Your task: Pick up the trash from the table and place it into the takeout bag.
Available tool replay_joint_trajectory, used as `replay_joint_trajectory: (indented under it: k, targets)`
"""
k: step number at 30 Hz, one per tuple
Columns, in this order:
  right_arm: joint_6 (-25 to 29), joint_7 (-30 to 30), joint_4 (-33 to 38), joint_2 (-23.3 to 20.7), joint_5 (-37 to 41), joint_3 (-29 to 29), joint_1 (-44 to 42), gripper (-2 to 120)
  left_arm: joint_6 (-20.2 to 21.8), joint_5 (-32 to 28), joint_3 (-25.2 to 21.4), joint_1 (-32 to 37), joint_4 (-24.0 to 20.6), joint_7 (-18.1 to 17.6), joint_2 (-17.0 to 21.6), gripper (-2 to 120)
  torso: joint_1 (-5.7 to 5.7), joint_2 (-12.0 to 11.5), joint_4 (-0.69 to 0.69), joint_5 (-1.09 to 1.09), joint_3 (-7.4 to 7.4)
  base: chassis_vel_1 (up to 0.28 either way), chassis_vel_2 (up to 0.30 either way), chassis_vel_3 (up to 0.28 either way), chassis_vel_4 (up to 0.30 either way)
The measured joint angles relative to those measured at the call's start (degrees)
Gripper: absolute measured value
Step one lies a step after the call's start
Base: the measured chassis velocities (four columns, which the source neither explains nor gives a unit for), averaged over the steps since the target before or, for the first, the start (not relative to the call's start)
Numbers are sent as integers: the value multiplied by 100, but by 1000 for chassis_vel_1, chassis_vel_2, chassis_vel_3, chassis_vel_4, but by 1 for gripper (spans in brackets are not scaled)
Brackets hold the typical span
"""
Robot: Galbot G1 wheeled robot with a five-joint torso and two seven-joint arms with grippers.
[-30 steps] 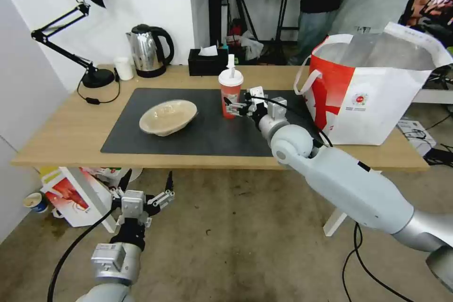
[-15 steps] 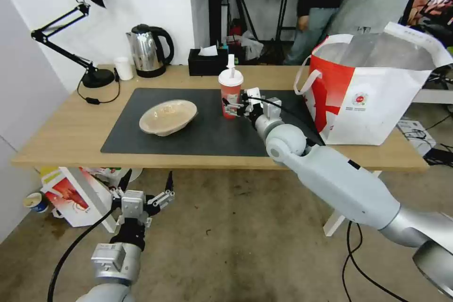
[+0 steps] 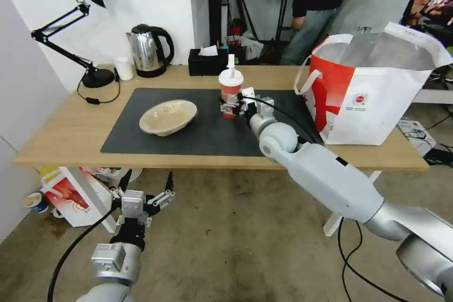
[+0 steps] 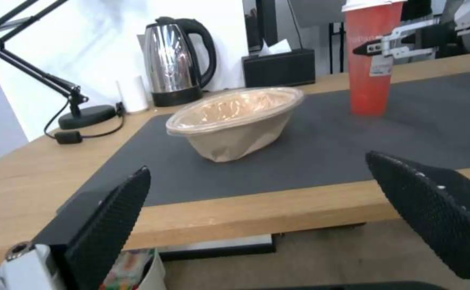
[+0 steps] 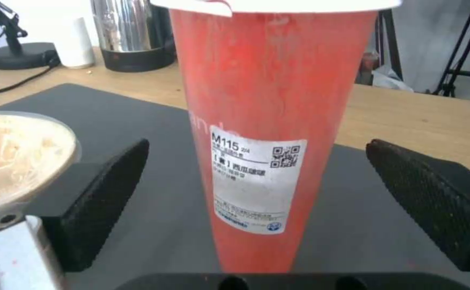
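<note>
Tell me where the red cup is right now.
The red cup stands upright on the grey mat mid-table in the head view, between the open fingers of the right gripper, right of the beige bowl.

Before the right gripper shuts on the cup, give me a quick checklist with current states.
1. Right gripper open, one finger each side of the cup: ok.
2. Cup upright on the mat: ok.
3. Fingers clear of the beige bowl: ok.
4. Takeout bag standing with its mouth open: ok.
5. Left gripper open, parked in front of the table edge: ok.
6. Lid seated firmly: cannot tell.
</note>
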Motion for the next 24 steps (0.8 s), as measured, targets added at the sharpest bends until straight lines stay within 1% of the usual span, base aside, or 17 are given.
replay_joint_trajectory:
  k: [3,5,6,7,10,11,13,14,15,16,19,20,23,24]
  targets:
    - [0,-5,-42,30,-11,2,1,100,0,0,0,0,0,0,0,100,0,0,0,0,0,0,0,0,0]
    - [0,-16,-76,39,-10,12,2,92,0,0,0,0,0,0,0,100,0,0,0,0,0,0,0,0,0]
    - [0,-16,-76,39,-10,12,2,92,0,0,0,0,0,0,0,100,0,0,0,0,0,0,0,0,0]
    - [-2,-20,-82,35,0,14,1,89,0,0,0,0,0,0,0,100,0,0,0,0,0,0,0,0,0]
    - [-4,-36,-87,9,22,28,2,75,0,0,0,0,0,0,0,100,0,0,0,1,0,0,0,0,0]
    - [-4,-36,-87,9,22,28,2,75,0,0,0,0,0,0,0,100,0,0,0,1,0,0,0,0,0]
    - [-5,-38,-87,-8,31,39,-4,64,0,0,0,0,0,0,0,100,0,0,0,0,0,0,0,0,0]
    - [-5,-39,-85,-12,33,43,-7,61,0,0,0,0,0,0,0,100,0,0,0,1,0,0,0,0,0]
    - [-5,-39,-85,-12,33,43,-7,61,0,0,0,0,0,0,0,100,0,0,0,1,0,0,0,0,0]
    - [-5,-40,-79,-20,37,52,-13,54,0,0,0,0,0,0,0,100,0,0,0,0,0,0,0,0,0]
    - [-3,-48,-58,-41,39,65,-38,45,0,0,0,0,0,0,0,100,0,0,0,0,0,0,0,0,0]
    - [-3,-48,-58,-41,39,65,-38,45,0,0,0,0,0,0,0,100,0,0,0,0,0,0,0,0,0]
    - [0,-60,-40,-63,39,81,-59,36,0,0,0,0,0,0,0,100,0,0,0,0,0,0,0,0,0]
    - [0,-60,-40,-63,39,81,-59,36,0,0,0,0,0,0,0,100,0,0,0,0,0,0,0,0,0]
